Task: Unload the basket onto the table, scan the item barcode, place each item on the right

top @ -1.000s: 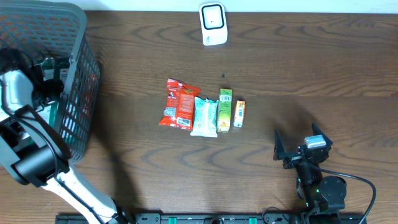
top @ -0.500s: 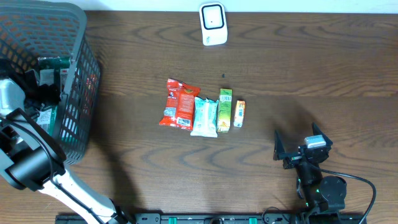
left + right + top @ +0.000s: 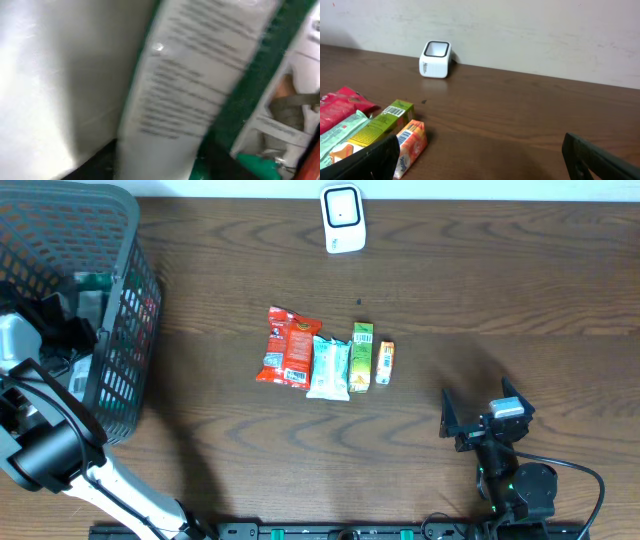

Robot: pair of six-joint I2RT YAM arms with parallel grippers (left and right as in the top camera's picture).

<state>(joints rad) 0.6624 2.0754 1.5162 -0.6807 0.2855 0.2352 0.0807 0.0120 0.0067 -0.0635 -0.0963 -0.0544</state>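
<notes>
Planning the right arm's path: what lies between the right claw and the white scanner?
Only bare wooden table; overhead, the snack packs lie left of the line from right claw to scanner. The right wrist view agrees.

The left arm (image 3: 45, 448) reaches far along the left edge; the left gripper (image 3: 58, 332) is too blurred to judge its jaws. The right arm (image 3: 515, 485) sits folded near right, right gripper (image 3: 478, 412) spread wide

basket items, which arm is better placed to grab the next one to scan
Left. The left arm's fingers are down inside the grey mesh basket, a white-and-green packet filling its wrist view. The right arm's fingers stand open far across the brown wooden table.
</notes>
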